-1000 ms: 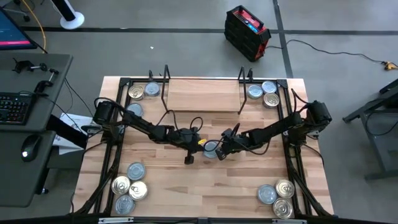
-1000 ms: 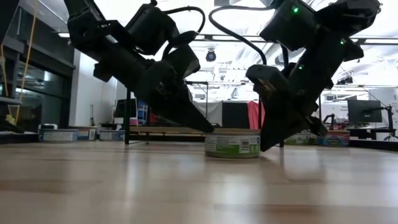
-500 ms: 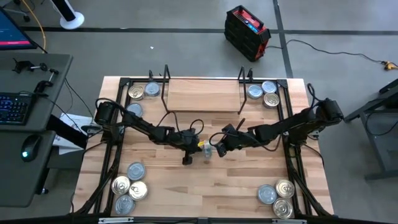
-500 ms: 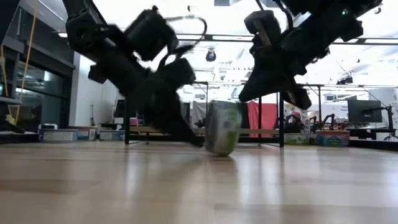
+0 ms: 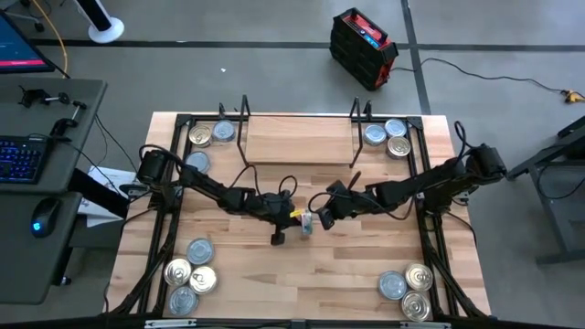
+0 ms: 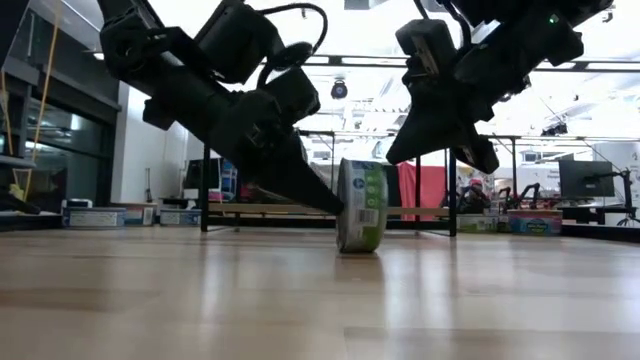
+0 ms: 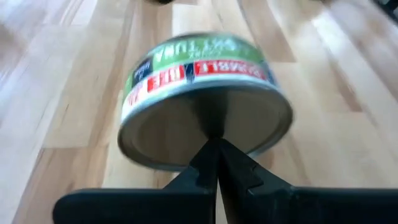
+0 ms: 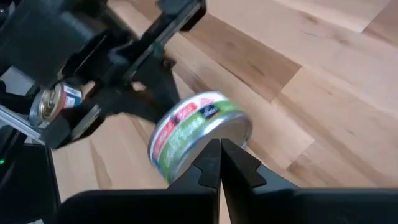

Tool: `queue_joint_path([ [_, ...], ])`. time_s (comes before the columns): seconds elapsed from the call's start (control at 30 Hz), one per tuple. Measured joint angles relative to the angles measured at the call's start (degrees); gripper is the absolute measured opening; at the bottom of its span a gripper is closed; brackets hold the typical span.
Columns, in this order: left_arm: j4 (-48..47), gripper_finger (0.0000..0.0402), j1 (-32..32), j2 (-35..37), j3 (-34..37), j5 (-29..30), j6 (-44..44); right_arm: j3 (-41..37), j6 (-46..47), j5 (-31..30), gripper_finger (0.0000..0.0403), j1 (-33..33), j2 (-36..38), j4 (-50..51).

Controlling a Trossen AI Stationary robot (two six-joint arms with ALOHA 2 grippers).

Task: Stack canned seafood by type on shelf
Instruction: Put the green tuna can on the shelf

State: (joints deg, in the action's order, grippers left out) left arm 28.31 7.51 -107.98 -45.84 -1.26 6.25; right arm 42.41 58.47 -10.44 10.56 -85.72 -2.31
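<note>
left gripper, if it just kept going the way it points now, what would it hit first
The left gripper, fingers shut, points at the tuna can standing on edge at mid-table. It would meet the can's flat face first, probably at once, since the tips look about touching it already. The right gripper waits beyond.

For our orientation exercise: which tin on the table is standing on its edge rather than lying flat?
The green-labelled tin at the table's centre, between the two end effectors, stands on its rim; every other tin lies flat in the corner groups.
</note>
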Motion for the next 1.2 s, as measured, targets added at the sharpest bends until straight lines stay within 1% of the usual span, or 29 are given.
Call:
queue_joint_path([
  [0.13, 0.84, 0.0, 0.13, 0.0, 0.04, -0.38, 0.2, 0.0, -0.92, 0.03, 0.0, -0.79, 0.77, 1.11],
  [0.43, 7.34, 0.0, 0.58, 0.0, -0.08, -2.36, 0.37, -0.02, -5.11, 0.06, 0.0, -3.49, 4.01, 3.59],
  [0.77, 7.12, 0.0, 1.23, 0.23, -3.66, -2.36, 0.6, -0.02, -12.25, 0.09, 0.0, -4.96, 10.1, 3.78],
  [0.83, 3.26, 0.0, 1.19, 2.34, -4.17, -2.36, 1.48, -0.04, -13.54, 0.27, 0.0, -4.93, 11.62, 3.49],
  [0.93, -4.23, 0.0, 0.24, 7.49, -5.45, -2.51, 2.08, -0.06, -15.47, 3.8, 0.0, -4.5, 13.48, 0.28],
  [1.0, -11.45, 0.0, -0.81, 12.32, -5.41, -2.49, 1.88, -0.07, -15.8, 7.44, 0.0, -4.11, 13.54, -5.3],
  [1.07, -17.91, 0.0, -2.19, 17.13, -5.41, -2.47, 1.6, -0.07, -14.08, 10.7, 0.0, -3.63, 13.21, -10.45],
  [1.13, -25.03, 0.0, -4.05, 22.85, -5.35, -2.49, 1.64, -0.02, -14.64, 11.93, 0.0, -3.34, 12.5, -15.59],
  [1.2, -29.31, 0.0, -6.2, 28.22, -5.22, -2.27, 1.73, -0.04, -14.81, 13.69, 0.0001, -3.57, 12.18, -17.01],
])
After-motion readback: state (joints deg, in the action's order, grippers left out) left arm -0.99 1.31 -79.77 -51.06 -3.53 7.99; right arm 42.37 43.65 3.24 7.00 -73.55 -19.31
